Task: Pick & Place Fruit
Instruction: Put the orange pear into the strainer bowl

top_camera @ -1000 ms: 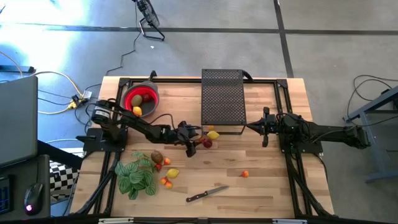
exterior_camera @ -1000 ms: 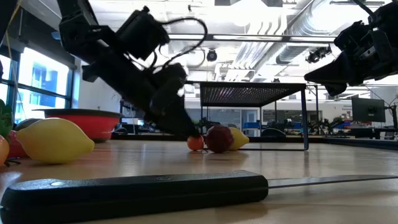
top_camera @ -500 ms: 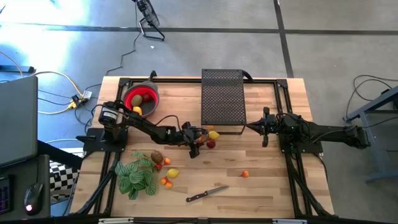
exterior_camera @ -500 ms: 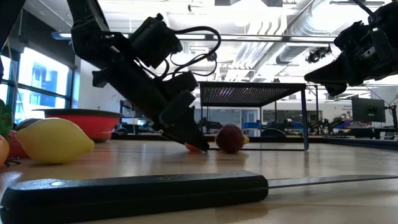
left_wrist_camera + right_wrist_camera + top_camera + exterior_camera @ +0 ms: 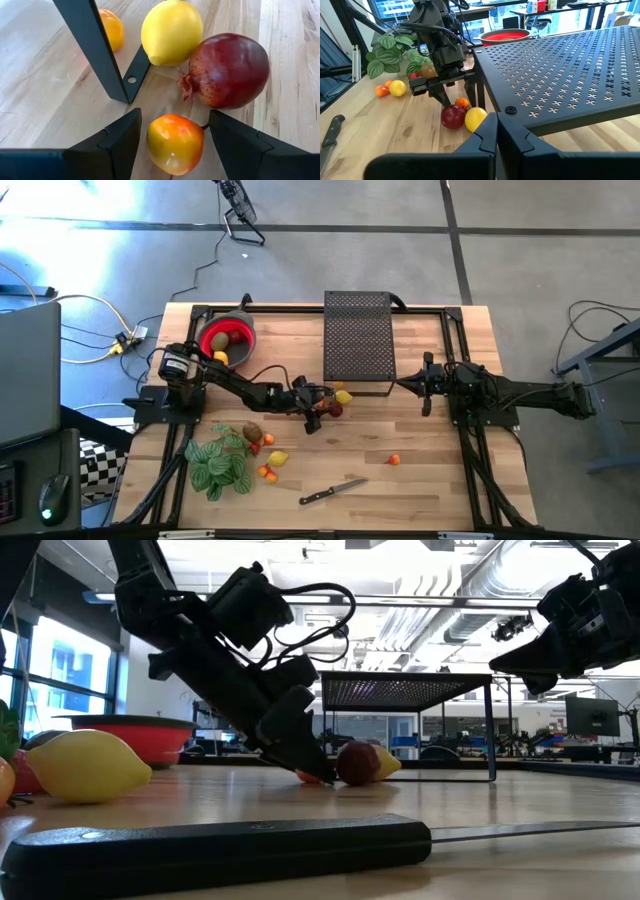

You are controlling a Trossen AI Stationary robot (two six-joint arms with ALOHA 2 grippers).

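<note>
Left end effector (image 5: 172, 142) reaching low at the middle of the bench (image 5: 420, 450) in the high view, fingers (image 5: 107, 142) standing apart on either side of a small orange-yellow fruit (image 5: 175, 143), not clamping it; fruit resting on the wood between the 2 fingers. Sitting just beyond it in the left wrist view: a dark red fruit (image 5: 229, 70) touching a lemon (image 5: 171, 31), and another orange fruit (image 5: 111, 29) behind a black rack leg (image 5: 95, 50). In the low view, the same end effector (image 5: 300, 755) tilting down toward the bench at center frame, tips just beside the red fruit (image 5: 355, 762).

Right end effector (image 5: 492, 135) hanging at center right in the high view (image 5: 405, 385), beside the black mesh rack (image 5: 358, 340), fingers pressed together and holding nothing.

Red bowl (image 5: 228, 340) sitting at upper left of the bench, holding a few fruit. Lower left in the high view: green leafy plant (image 5: 220, 465), a kiwi (image 5: 251, 432), a 2nd lemon (image 5: 278, 459) and small orange pieces (image 5: 267, 472) lying near it. 1 orange piece (image 5: 394, 460) lying alone at lower center right. Knife (image 5: 332, 492) lying at bottom center, well apart from the end effectors.
</note>
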